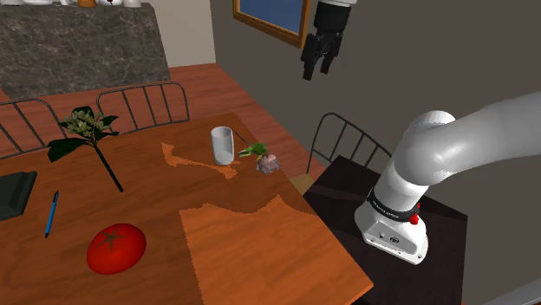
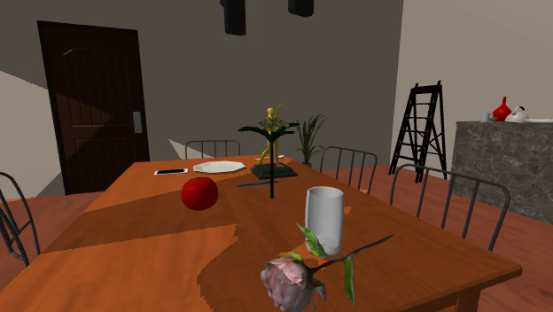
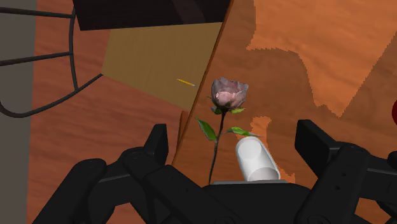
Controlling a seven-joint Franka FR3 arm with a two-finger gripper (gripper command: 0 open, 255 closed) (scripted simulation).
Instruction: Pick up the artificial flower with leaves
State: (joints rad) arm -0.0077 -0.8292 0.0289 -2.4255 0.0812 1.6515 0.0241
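Pincer (image 1: 318,69): all-black, two blocky fingers released, standing apart w/ nothing between them. Hangs high over the surface (image 1: 260,251), near the edge closest to the stand.

Straight below, in wrist view: rose (image 3: 229,92) lying flat on the surface. Pale pink-mauve bloom, tight rounded petals, thin dark stem, a few small green pointed leaves. Bloom sits close to the surface edge. Stem runs past the base of a white cup (image 3: 256,159), a plain smooth cylinder standing upright just beside it; can't tell if they touch.

Surface is orange-brown wood w/ jagged lighter and darker patches.

Farther out, shoulder view:
- red tomato (image 1: 115,248), glossy, round, well apart from the rose
- blue pen (image 1: 52,213), slim
- dark-leaved sprig (image 1: 84,126) w/ long black stem, standing upright
- flat dark slab (image 1: 13,195) at the view's left edge

Thin wire-back chairs (image 1: 143,104) around the surface. Mottled grey stone counter (image 1: 78,39) beyond.
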